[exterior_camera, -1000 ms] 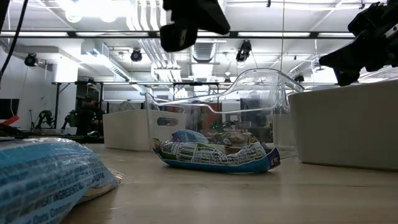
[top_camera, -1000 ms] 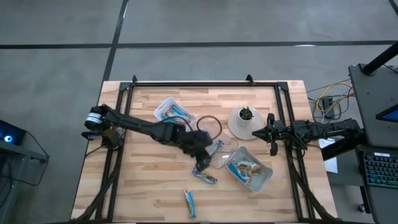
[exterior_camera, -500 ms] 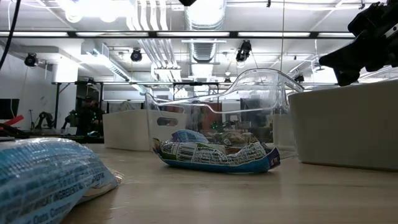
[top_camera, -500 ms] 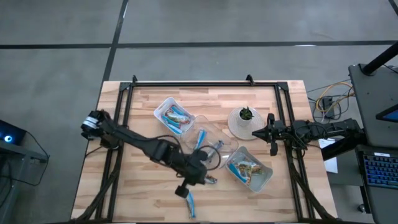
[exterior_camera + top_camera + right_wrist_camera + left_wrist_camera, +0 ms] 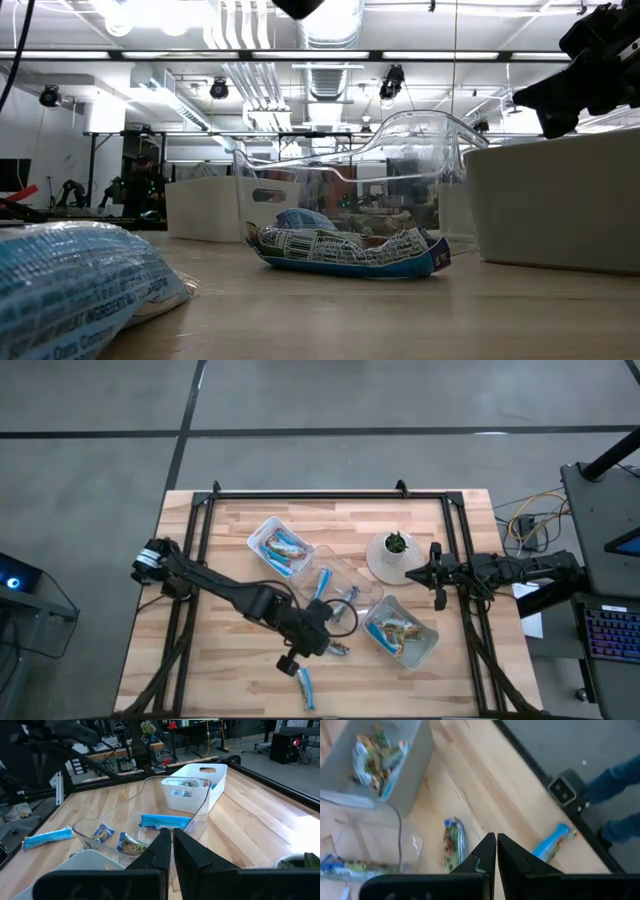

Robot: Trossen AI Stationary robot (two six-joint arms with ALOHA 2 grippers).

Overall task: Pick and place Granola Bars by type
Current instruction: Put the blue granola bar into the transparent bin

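High view: 2 dark arms are seen over a pale plank table point(image 5: 230, 615). The left gripper point(image 5: 289, 664) is stretched toward the table's near edge, just beside 1 bright blue bar point(image 5: 306, 687) lying alone on the wood. A second loose bar point(image 5: 333, 648), darker and crinkled, is seen just beyond it. 2 white bins are counted — a far bin point(image 5: 262, 531) and a near bin point(image 5: 428, 645) — each holding wrapped bars, too jumbled to count. Between them a clear curved tray point(image 5: 345, 572) is set, with 2 bars inside it. The right gripper point(image 5: 437, 582) is held at the table's right edge beside a small potted plant point(image 5: 396, 544).

Low view: 1 printed foil bar point(image 5: 345, 251) with a blue edge is laid flat on the wood before the clear tray point(image 5: 420, 135); a blurred blue wrapper point(image 5: 70, 280) is seen close to the lens.

Left wrist view: the fingers point(image 5: 482, 852) are pressed together with nothing between them. 1 greenish bar point(image 5: 454, 841) and 1 bright blue bar point(image 5: 551, 841) are seen on the planks — well apart — and a grey-white bin point(image 5: 415, 755) holds crumpled wrappers.

Right wrist view: the fingers point(image 5: 161, 842) are likewise closed and empty. 1 long blue bar point(image 5: 165, 821) and 2 small wrappers point(image 5: 116, 838) are seen through the clear tray, 1 blue bar point(image 5: 48, 837) outside it.
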